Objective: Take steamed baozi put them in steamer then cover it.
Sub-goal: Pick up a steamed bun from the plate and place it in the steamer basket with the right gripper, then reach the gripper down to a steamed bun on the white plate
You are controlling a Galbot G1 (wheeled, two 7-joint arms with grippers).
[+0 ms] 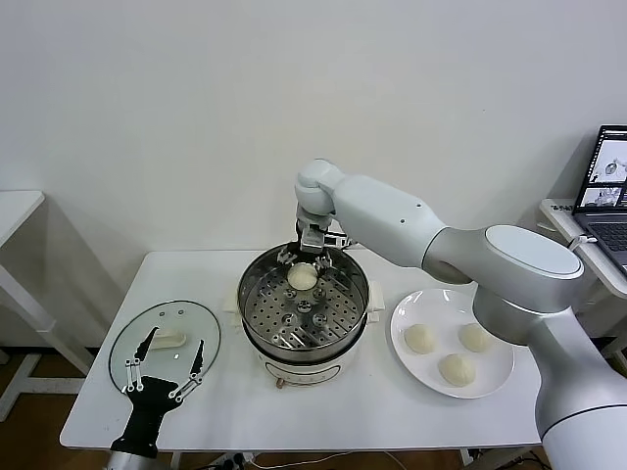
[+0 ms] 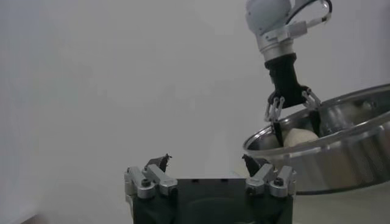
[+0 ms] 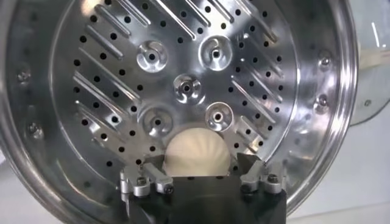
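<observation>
From my seat, nearest to me is the left tool point(image 1: 165, 375), parked at about 7 o'clock well above the white counter point(image 1: 323, 411), its fingers spread apart over the near edge of the glass lid point(image 1: 137, 333). The lid lies flat on the counter, its oblong white handle point(image 1: 168, 340) facing up.

At the centre of the counter sits the steamer point(image 1: 304, 311), a shiny round steel pot on a white base, with a perforated tray point(image 3: 122, 79) of holes, slots and raised dimples inside. To its 3 o'clock, just beside it, is a flat white plate point(image 1: 495, 377) carrying three steamed baozi point(image 1: 456, 369): smooth, cream-white, dome-shaped, sitting apart from one another.

A fourth baozi point(image 1: 302, 277) rests on the tray at the steamer's 12 o'clock side, near the far wall. In the right wrist view it point(image 3: 196, 155) shows faint pleat lines running out from its crown. The right tool point(image 1: 313, 257) hangs directly over it, reaching down inside the far rim; its fingers point(image 3: 152, 167) stand apart on either side of the bun, and I cannot tell whether they touch it.

At about 2 o'clock, off the counter, an open laptop point(image 1: 609, 191) sits on a side table point(image 1: 588, 245).
</observation>
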